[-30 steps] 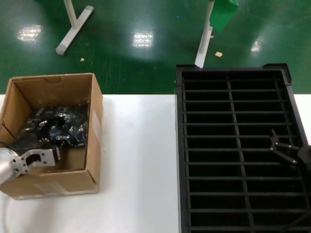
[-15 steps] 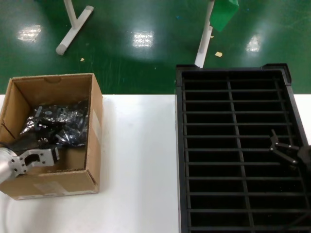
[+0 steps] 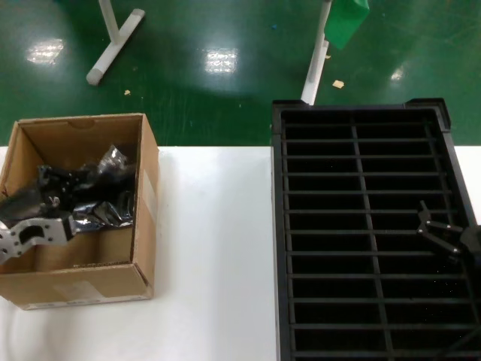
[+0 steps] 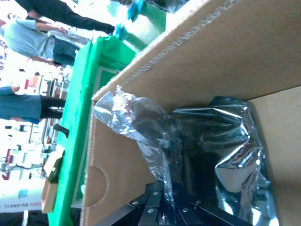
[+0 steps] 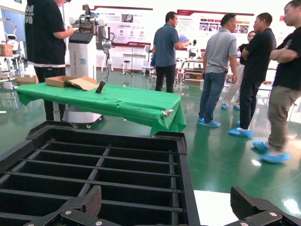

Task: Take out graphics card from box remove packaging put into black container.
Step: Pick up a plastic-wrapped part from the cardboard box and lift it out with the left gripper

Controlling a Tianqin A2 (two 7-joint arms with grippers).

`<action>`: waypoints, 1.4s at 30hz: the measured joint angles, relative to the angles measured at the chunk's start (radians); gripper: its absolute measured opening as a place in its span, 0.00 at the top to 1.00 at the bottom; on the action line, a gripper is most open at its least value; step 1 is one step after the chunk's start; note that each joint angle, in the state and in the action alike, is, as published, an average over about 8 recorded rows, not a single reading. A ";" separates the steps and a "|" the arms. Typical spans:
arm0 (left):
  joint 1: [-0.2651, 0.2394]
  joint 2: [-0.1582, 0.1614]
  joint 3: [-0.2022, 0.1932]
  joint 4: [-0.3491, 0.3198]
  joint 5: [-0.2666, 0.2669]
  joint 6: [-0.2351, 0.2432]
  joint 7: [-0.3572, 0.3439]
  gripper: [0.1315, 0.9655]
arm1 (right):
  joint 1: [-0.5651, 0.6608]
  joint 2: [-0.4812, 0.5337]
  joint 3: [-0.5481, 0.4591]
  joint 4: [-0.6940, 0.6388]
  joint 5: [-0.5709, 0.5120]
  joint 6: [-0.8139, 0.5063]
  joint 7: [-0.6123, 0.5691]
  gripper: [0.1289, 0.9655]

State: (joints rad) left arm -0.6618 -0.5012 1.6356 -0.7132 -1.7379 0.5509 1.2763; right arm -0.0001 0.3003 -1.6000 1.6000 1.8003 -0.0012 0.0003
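The brown cardboard box [image 3: 146, 226] stands open on the table's left. The crinkly grey-silver packaging [image 3: 89, 197] rises partly out of it. My left gripper [image 3: 39, 229] is inside the box near its left wall, shut on a fold of the packaging [image 4: 136, 117], which is pinched between the jaws of the left gripper [image 4: 168, 213]. The graphics card is hidden, presumably inside the bag. The black container [image 3: 276, 226] fills the right side. My right gripper [image 3: 442, 232] hovers over its right column, open and empty; its pads [image 5: 91, 200] stand wide apart above the slots [image 5: 108, 160].
The white table [image 3: 218, 248] lies bare between box and container. Beyond its far edge is green floor with white stand legs [image 3: 113, 45]. The right wrist view shows a green-covered table [image 5: 108, 101] and several people standing farther off.
My left gripper has moved left and up with the packaging in it. The bag has risen and bunched higher in the box. The right arm has not moved.
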 joint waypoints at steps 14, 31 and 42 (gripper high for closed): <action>0.029 -0.091 -0.038 -0.088 -0.066 0.174 -0.007 0.99 | 0.000 0.000 0.000 0.000 0.000 0.000 0.000 0.00; 0.114 -0.295 -0.051 -0.366 -0.088 0.302 -0.225 0.99 | 0.000 0.000 0.000 0.000 0.000 0.000 0.000 0.00; 0.117 -0.411 -0.048 -0.493 -0.124 0.417 -0.380 0.99 | 0.000 0.000 0.000 0.000 0.000 0.000 0.000 0.00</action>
State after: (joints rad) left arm -0.5449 -0.9124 1.5876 -1.2060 -1.8619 0.9683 0.8963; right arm -0.0001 0.3003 -1.6000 1.6000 1.8004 -0.0012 0.0003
